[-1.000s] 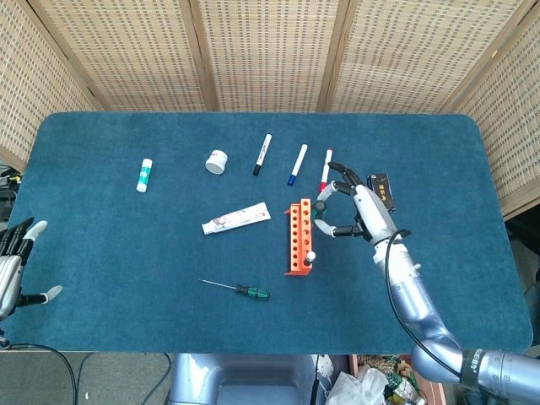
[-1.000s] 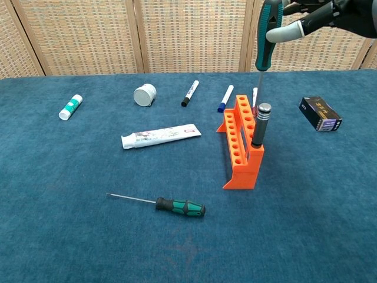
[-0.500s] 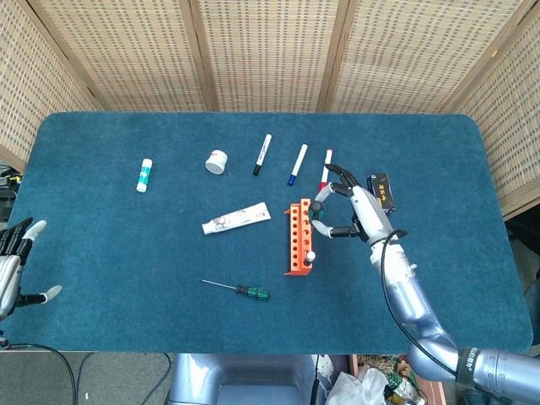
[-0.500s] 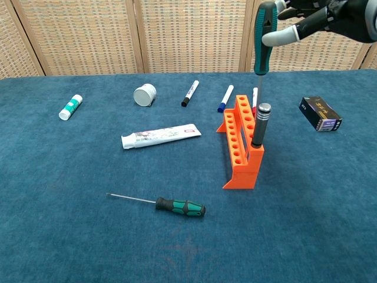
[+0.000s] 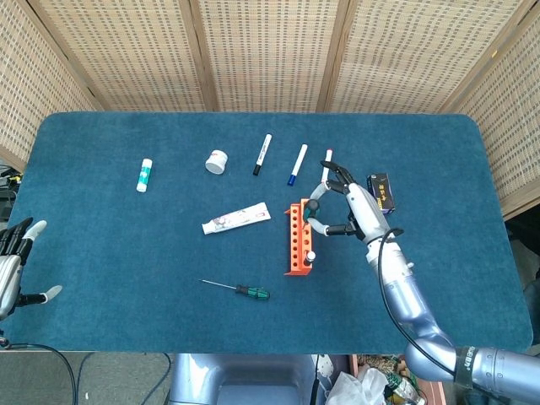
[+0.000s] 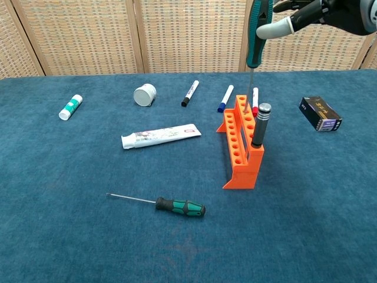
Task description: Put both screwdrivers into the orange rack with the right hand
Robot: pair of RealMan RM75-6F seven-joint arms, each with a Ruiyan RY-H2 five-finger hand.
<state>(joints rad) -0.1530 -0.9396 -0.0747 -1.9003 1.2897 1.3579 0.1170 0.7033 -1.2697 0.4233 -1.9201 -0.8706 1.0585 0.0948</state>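
The left hand (image 5: 15,261) sits at the table's (image 5: 101,253) 9 o'clock edge, fingers spread, holding nothing. A green-handled screwdriver (image 6: 171,205) lies flat on the cloth at 7 o'clock from the orange rack (image 6: 241,144). The rack stands near the middle, a dark-handled tool (image 6: 260,124) upright in its near end. The right hand (image 5: 350,207), at 3 o'clock from the rack, pinches a second screwdriver (image 6: 254,44) upright, its tip just above the rack's far holes.
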